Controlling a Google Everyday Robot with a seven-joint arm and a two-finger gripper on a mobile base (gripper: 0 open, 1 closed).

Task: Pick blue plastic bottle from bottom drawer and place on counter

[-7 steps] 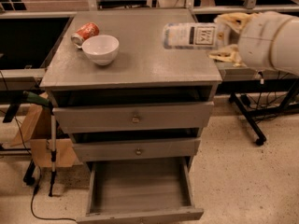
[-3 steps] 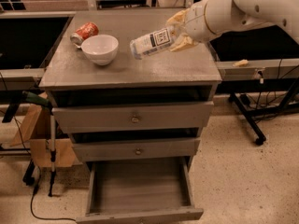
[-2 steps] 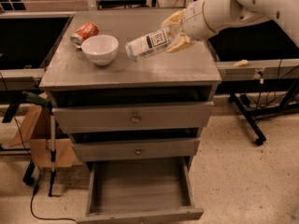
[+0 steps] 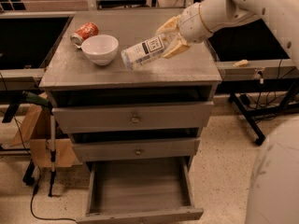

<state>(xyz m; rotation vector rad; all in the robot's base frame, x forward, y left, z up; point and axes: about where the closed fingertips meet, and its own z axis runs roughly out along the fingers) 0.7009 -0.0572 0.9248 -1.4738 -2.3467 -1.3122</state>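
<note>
My gripper (image 4: 171,37) is shut on the blue plastic bottle (image 4: 143,52), a clear bottle with a pale label and dark print. It holds the bottle tilted, left end down, just above the middle of the counter (image 4: 131,68). The arm reaches in from the upper right. The bottom drawer (image 4: 139,187) is pulled open at the foot of the cabinet and holds nothing.
A white bowl (image 4: 99,49) stands on the counter's left part, with an orange-red soda can (image 4: 84,32) lying behind it. The two upper drawers (image 4: 135,119) are slightly open. A brown cardboard box (image 4: 36,139) and a stand are left of the cabinet.
The gripper has carried the bottle from the counter's right edge leftward and down toward the middle, tilting it so its left end points down. The bowl and can have not moved.
</note>
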